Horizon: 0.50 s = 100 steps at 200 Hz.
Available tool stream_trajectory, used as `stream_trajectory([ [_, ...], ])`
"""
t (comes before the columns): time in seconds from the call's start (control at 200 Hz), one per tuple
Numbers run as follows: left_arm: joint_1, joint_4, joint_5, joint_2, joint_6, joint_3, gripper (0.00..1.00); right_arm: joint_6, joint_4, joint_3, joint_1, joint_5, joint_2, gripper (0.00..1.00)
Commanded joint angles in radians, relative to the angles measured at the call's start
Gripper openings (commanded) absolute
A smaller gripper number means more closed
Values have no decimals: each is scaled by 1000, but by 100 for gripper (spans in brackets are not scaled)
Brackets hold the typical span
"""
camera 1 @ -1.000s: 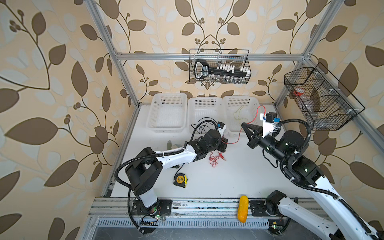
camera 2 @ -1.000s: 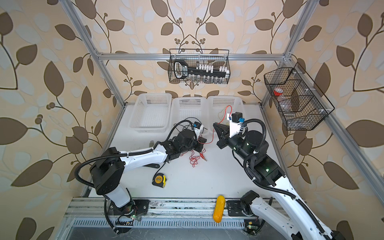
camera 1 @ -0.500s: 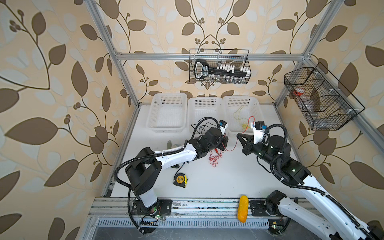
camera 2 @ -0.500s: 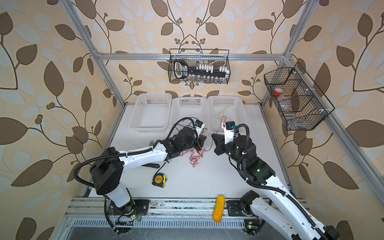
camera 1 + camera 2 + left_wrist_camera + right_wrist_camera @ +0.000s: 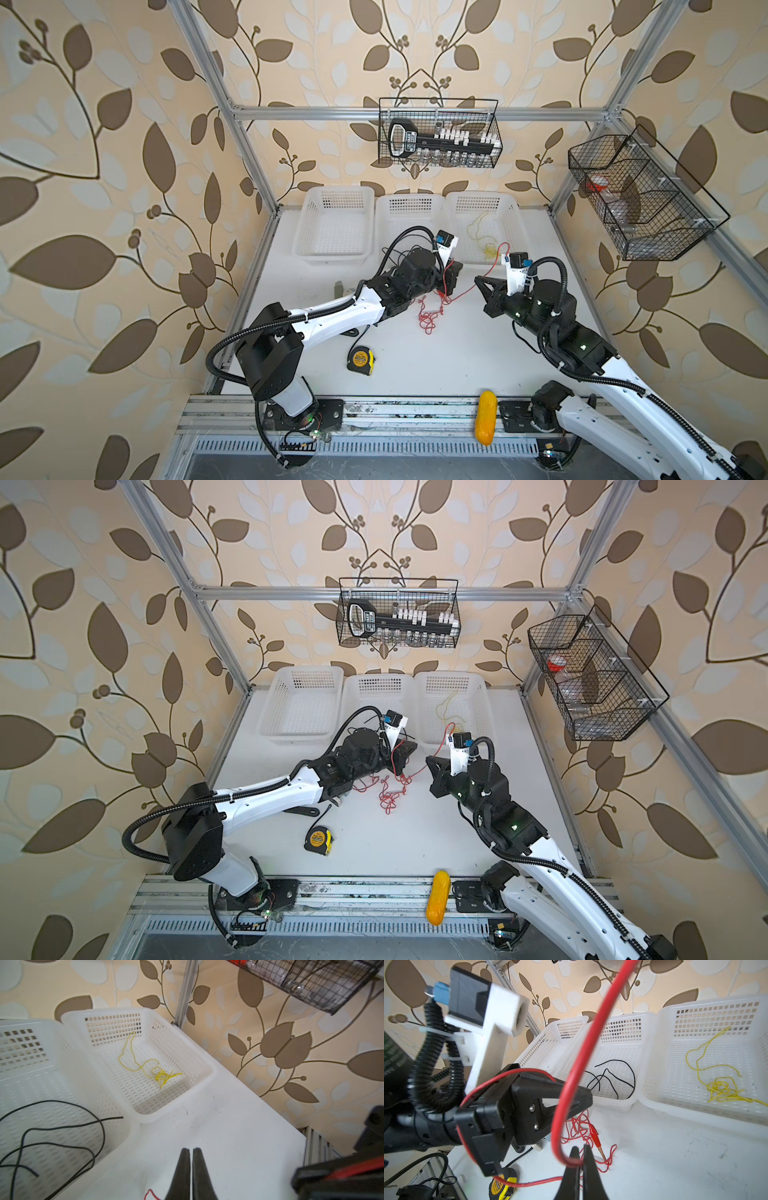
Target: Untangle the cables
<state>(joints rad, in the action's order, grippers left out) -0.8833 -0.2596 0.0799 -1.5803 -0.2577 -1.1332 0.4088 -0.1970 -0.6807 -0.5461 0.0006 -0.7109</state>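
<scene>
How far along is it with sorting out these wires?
Done: yellow cable lies alone in one basket, black cable in the next. In hand: right gripper pinches a red cable. To do: the red tangle on the table.

Top views overhead, far; wrist views close, low, seemingly sharing baskets (image 5: 178,1047).

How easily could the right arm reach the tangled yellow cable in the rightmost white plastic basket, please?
Probably not yet: the tangled yellow cable lies uncovered in the white plastic basket, but the right gripper has its jaws shut on the thin red cable and must release first.
</scene>
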Motion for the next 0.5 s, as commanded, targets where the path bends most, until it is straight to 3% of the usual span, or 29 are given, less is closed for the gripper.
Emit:
stream_trajectory([
  [0.0,-2,-82,99,19,-39,10,0,13,14,16,-8,12,7,0],
  [0.27,-2,-72,117,52,-29,3,0,9,16,18,-14,8,5,1],
  [0.495,-2,-15,-5,173,22,-4,0,23,56,35,-19,-22,-37,6],
])
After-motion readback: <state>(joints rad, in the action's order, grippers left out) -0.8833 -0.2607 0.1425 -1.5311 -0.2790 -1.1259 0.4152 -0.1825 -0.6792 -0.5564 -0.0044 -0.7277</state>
